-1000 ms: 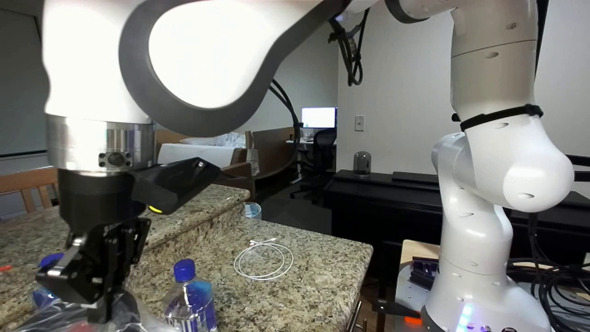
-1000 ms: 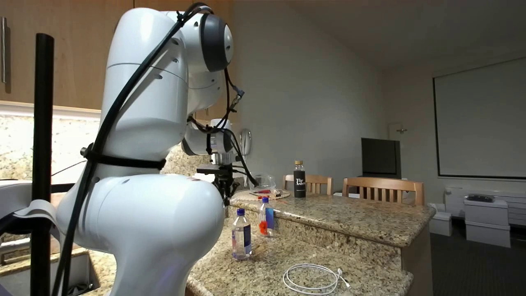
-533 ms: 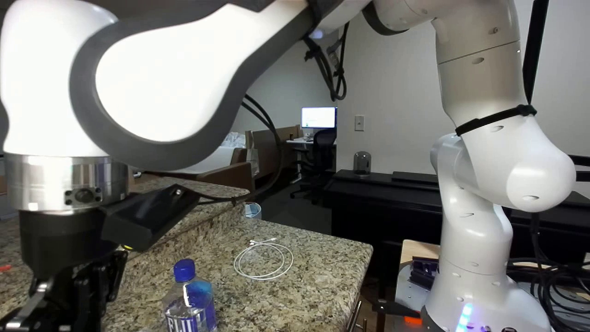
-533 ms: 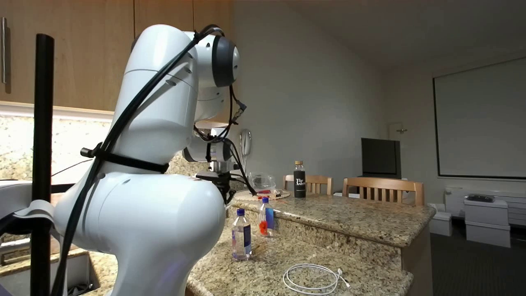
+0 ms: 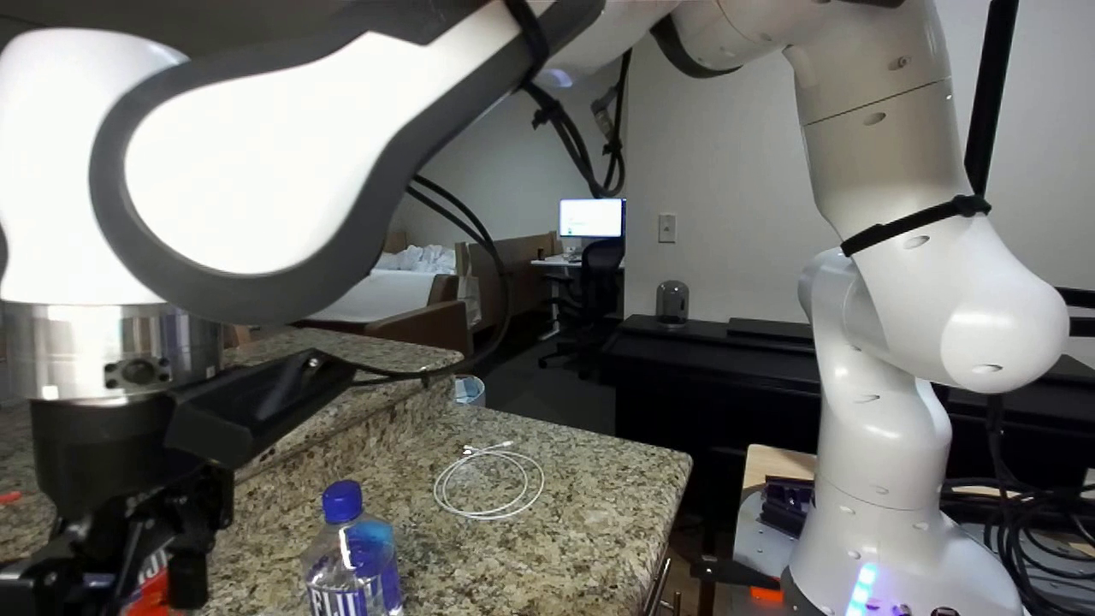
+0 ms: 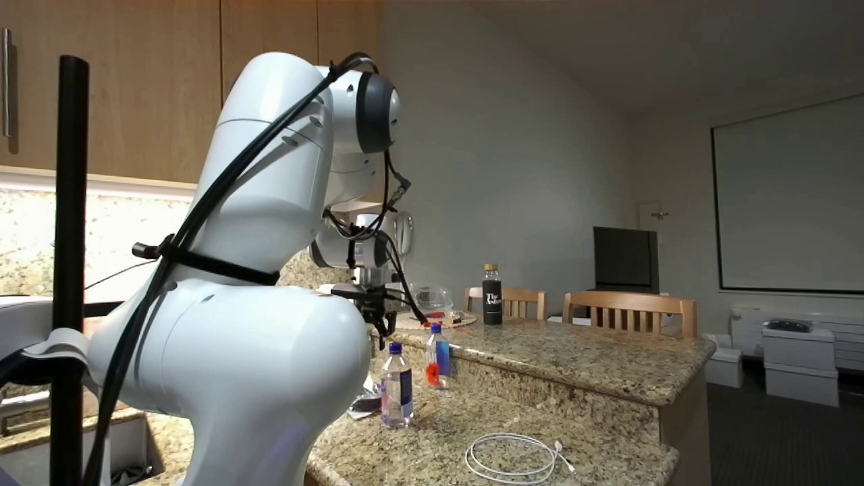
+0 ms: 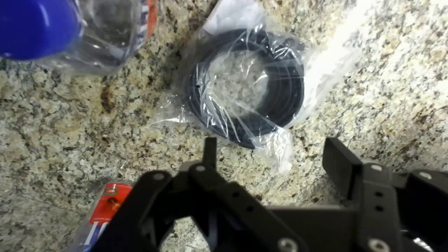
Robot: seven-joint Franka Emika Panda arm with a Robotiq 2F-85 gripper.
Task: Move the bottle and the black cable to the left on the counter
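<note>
The black cable (image 7: pixel 285 94), coiled in a clear plastic bag, lies on the granite counter (image 5: pixel 590 513) in the wrist view. Just in front of it my gripper (image 7: pixel 271 148) stands open, its fingers apart and a crumpled bag corner between them in the picture. An exterior view shows the cable (image 6: pixel 365 405) beside a clear bottle (image 6: pixel 397 395) with a blue cap. A similar bottle (image 6: pixel 439 358) stands behind it, against the ledge. From above I see one bottle (image 7: pixel 108 35) at upper left; a red label (image 7: pixel 113 203) peeks out at lower left, mostly covered by a finger linkage.
A coiled white cable (image 5: pixel 492 517) rests on the counter in both exterior views. The raised granite ledge (image 6: pixel 560 345) runs along the back, with a dark cork-topped bottle (image 6: pixel 492 300) on it. A sink (image 6: pixel 150 449) is at the near side.
The arm has come lower and further left in an exterior view. The gripper, earlier closed at the plastic bag, has opened. The bagged cable now shows on the counter beside the bottle.
</note>
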